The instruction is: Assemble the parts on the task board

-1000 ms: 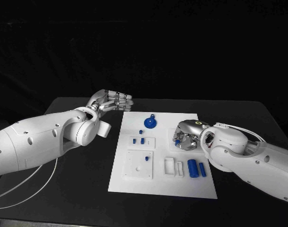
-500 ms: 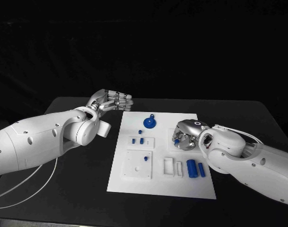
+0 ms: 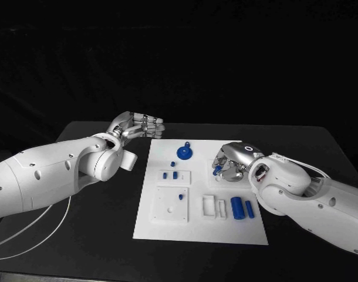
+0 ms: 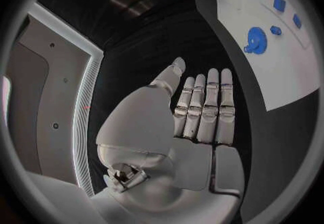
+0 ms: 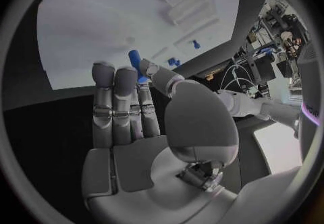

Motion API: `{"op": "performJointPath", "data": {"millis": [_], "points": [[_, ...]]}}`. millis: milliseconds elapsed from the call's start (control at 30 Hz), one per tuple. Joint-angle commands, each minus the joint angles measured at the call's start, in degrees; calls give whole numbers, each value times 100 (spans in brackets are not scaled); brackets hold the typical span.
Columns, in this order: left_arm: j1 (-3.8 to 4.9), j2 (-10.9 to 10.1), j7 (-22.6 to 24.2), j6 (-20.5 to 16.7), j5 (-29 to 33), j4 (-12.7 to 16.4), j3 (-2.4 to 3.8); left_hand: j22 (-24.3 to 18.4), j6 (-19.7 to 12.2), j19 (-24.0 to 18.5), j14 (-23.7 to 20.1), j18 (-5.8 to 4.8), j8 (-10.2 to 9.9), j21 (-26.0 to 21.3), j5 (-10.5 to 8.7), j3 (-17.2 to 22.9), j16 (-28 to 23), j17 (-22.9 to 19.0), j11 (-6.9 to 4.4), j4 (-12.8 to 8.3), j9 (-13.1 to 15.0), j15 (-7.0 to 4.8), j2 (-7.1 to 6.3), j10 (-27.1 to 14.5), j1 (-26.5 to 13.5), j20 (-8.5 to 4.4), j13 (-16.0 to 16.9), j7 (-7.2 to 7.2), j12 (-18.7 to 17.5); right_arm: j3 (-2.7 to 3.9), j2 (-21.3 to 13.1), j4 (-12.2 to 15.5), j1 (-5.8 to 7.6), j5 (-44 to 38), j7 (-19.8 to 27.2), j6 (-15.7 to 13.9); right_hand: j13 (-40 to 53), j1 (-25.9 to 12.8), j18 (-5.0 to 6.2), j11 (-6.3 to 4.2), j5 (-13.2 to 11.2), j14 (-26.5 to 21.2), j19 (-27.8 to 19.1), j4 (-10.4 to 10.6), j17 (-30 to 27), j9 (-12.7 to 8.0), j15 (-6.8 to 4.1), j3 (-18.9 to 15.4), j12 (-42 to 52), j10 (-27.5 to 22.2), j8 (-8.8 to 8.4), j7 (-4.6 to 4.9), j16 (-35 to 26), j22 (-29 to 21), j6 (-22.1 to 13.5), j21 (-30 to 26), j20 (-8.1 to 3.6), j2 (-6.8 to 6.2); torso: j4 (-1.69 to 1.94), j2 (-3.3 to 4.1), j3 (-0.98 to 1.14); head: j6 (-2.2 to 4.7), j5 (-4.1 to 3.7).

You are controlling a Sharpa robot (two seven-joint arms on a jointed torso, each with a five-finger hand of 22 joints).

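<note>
1. A small blue part (image 5: pixel 137 65) is pinched between the thumb and fingertips of the right hand (image 3: pixel 232 161), which hangs over the right side of the task board (image 3: pixel 169 229); nothing else is held in it.
2. The left hand (image 3: pixel 138 126) is kept just off the board's far left corner, fingers straight and together, with nothing in it.
3. A round blue part with a small tab (image 3: pixel 185 153) lies near the board's far edge, not seated in any fixture as far as can be judged.
4. Two small blue pegs (image 3: pixel 171 174) are seen at a white block left of the board's middle; whether they are fully seated cannot be told.
5. Two blue cylinders (image 3: pixel 242 208) lie loose toward the board's near right, beside white slotted holders (image 3: pixel 215 205).
6. The assembly is judged to be at an early stage: most parts are yet to be placed.
</note>
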Motion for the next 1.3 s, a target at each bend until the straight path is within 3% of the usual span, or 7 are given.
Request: {"op": "performJointPath", "data": {"millis": [33,267,467,633,767,1000,1300], "points": [[6,14,54,73,-13,-27,4,-9,-1,17,-29,68,-11,31,-11,28,-23,-4,-20,-6,0,-17,34,-29,24,1,-4,-19,-13,71,-33,137,4,46,200,-582,11,6,44,-156,-16,5,255,4,1,-7,-28,34,7,191,18,19,-13,16,70,39,-51,14,-4,-3,2,-6,17],[6,40,60,77,-10,-94,4,-9,-1,17,-29,68,-11,31,-11,28,-23,-4,-20,-6,0,-17,34,-29,24,1,-4,-19,-13,144,-47,401,3,211,298,-592,11,7,62,-159,23,5,254,17,0,-8,-32,49,6,205,17,15,-4,34,88,47,-57,-1,-9,-8,-8,-4,46],[3,90,60,89,-2,-146,4,-11,8,16,-26,67,-10,39,-7,41,-23,-5,-20,-21,1,-19,36,-25,17,-1,-5,-21,-13,115,95,530,-31,290,382,-513,11,11,67,-159,44,4,249,25,-4,-8,-30,45,5,203,17,15,-5,38,87,41,-54,1,-11,-18,-12,-3,86],[-2,151,58,104,9,-199,3,-11,8,16,-26,67,-10,39,-7,41,-23,-5,-20,-21,1,-19,36,-25,17,-1,-5,-21,-13,-86,265,567,-51,258,446,-456,11,20,75,-158,77,4,248,28,-12,-8,-29,21,5,201,17,15,-9,41,84,25,-51,9,-22,-35,-20,-12,154],[-8,206,57,118,20,-241,1,-11,8,16,-26,67,-10,39,-7,41,-23,-5,-20,-21,1,-19,36,-25,17,-1,-5,-21,-13,-362,495,551,-64,163,515,-429,11,20,75,-158,77,4,248,28,-12,-8,-29,21,5,201,17,15,-9,41,84,25,-51,9,-28,-49,-31,-36,224],[-13,278,62,134,27,-271,0,-14,5,14,-27,67,-12,42,-8,46,-23,-5,-20,-24,0,-18,44,-26,9,0,-5,-17,-14,-687,811,481,-108,32,603,-382,11,18,78,-157,89,2,247,22,-19,-8,-28,21,5,200,17,16,-14,38,81,-4,-49,12,-12,-43,-34,-50,294],[-14,326,56,150,29,-286,-1,-14,5,14,-27,67,-12,42,-8,46,-23,-5,-20,-24,0,-18,44,-26,9,0,-5,-17,-14,-841,1000,403,-150,-90,632,-310,11,11,83,-156,104,4,248,10,-26,-8,-28,19,5,199,18,17,-16,37,81,-20,-49,18,-18,-38,-27,-79,361]]}}
